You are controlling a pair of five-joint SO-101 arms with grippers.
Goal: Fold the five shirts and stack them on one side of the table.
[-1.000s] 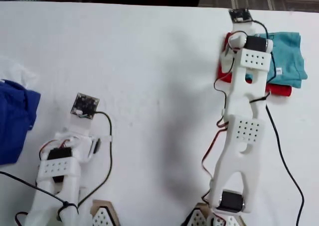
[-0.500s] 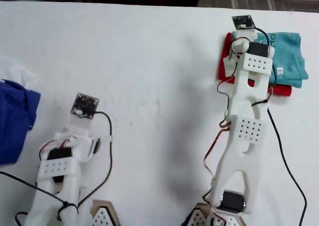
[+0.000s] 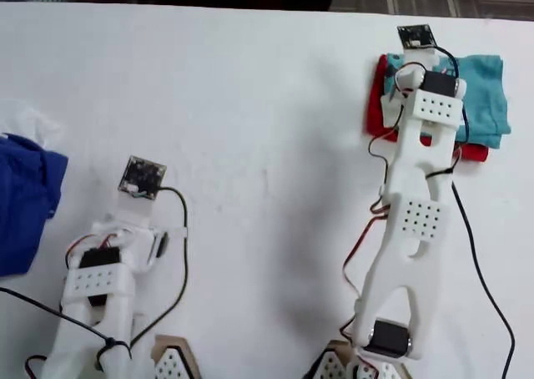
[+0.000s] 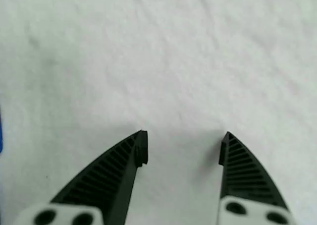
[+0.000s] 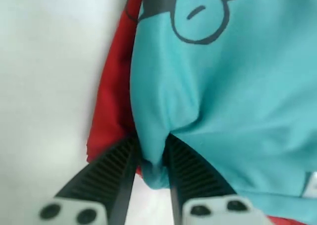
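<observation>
Right gripper (image 5: 149, 146) is clamped on a bunched edge of the folded teal fabric shirt (image 5: 223, 86), its black ribbed jaws nearly together with a fold of cloth pinched between them. Teal shirt lies on top of the folded red fabric shirt (image 5: 111, 111), with red showing past it on 2 sides. The 2-shirt stack sits at the far right of the white table (image 3: 250, 87), with the right arm stretched out over it. Left gripper (image 4: 182, 148) hangs just over bare table near the left front, jaws apart, nothing between them. Crumpled blue fabric shirt (image 3: 23, 202) lies at the table's left edge, well apart from the stack, not yet folded. Step in hand looks like squaring the teal shirt on the stack; about 2 of 5 shirts are stacked, so plenty is left. To do it well, hold only the teal layer; whether red is also caught cannot be told. Drag low and slow so the fold does not open and the red shirt does not slide. Line the teal edge up with the red edge, then open the jaws fully before lifting so the cloth does not snag. Risk: the pinched corner may be left puckered.
</observation>
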